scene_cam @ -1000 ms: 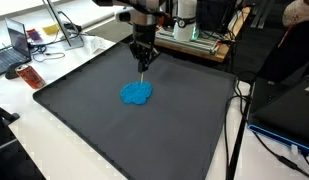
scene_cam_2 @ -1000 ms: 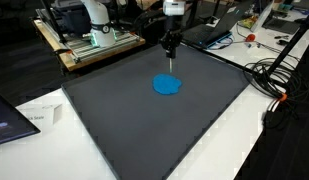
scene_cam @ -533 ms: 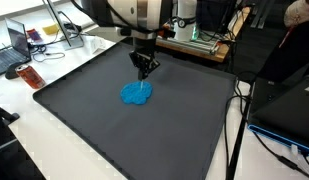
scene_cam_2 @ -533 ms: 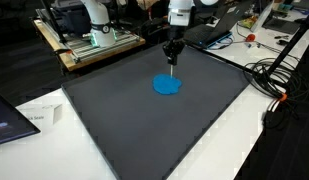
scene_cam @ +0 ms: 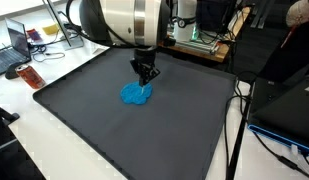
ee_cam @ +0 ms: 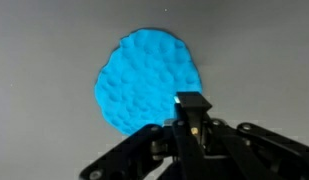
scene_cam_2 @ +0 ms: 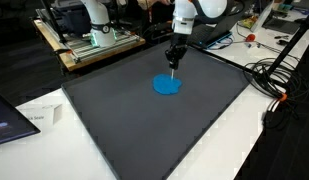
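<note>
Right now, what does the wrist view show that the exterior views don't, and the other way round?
Only the wrist view: the dimpled surface of the blue putty, close up behind the shut gripper. Only the exterior views: the thin stick in the gripper, the whole dark mat, a laptop, cables. Both: the gripper by the putty's edge on the mat.

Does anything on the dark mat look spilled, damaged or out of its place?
Nothing stands out. The only thing on the dark mat is a flat blue dough blob, lumpy on top with an uneven edge, lying near the middle. The shut claw hangs over its edge. No spill or tear shows.
</note>
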`<action>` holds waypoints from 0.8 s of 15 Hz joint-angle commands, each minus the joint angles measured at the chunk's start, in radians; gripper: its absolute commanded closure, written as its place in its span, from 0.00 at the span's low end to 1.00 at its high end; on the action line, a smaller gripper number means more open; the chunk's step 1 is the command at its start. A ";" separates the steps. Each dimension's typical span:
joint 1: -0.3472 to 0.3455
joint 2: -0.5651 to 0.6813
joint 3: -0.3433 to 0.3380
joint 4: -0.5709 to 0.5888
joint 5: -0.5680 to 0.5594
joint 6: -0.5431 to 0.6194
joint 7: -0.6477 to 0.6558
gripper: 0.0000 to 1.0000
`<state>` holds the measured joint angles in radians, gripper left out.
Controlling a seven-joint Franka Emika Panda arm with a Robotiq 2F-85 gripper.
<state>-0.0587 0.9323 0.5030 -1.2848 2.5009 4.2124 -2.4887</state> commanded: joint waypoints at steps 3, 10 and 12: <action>0.035 0.065 -0.041 0.061 0.032 0.013 -0.051 0.97; -0.008 -0.094 0.016 -0.072 0.037 0.011 -0.024 0.97; -0.024 -0.133 0.047 -0.109 0.025 0.011 -0.012 0.97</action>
<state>-0.0448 0.8948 0.5076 -1.2987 2.5050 4.2238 -2.4913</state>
